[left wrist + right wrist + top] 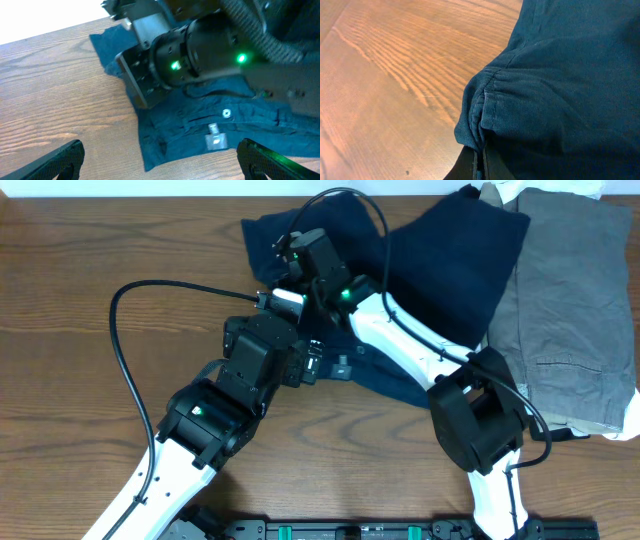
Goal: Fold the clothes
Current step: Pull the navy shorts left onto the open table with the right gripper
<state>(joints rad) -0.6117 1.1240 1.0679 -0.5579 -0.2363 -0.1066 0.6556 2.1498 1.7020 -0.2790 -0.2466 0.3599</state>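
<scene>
My right claw (477, 167) is clenched on a bunched fold at the edge of the navy garment (560, 75), the cloth gathering into small pleats just where my fingers pinch it, with bare wooden surface (395, 75) to one side. From overhead, that right claw (285, 250) sits at the far left part of the navy garment (450, 260), which lies crumpled and spread across the far middle of the surface (100, 250), partly under both my arms. My left claw (318, 366) is released, its fingers spread wide and holding nothing, above the near edge of the same garment. In my left wrist view, the left claw (160, 162) frames the navy garment (175, 130) where a pale tag (216, 141) and a small metal stud (227, 113) show. A grey garment (570, 300) lies flat to the right, touching the navy one, with a white garment (628, 420) peeking from beneath it.
</scene>
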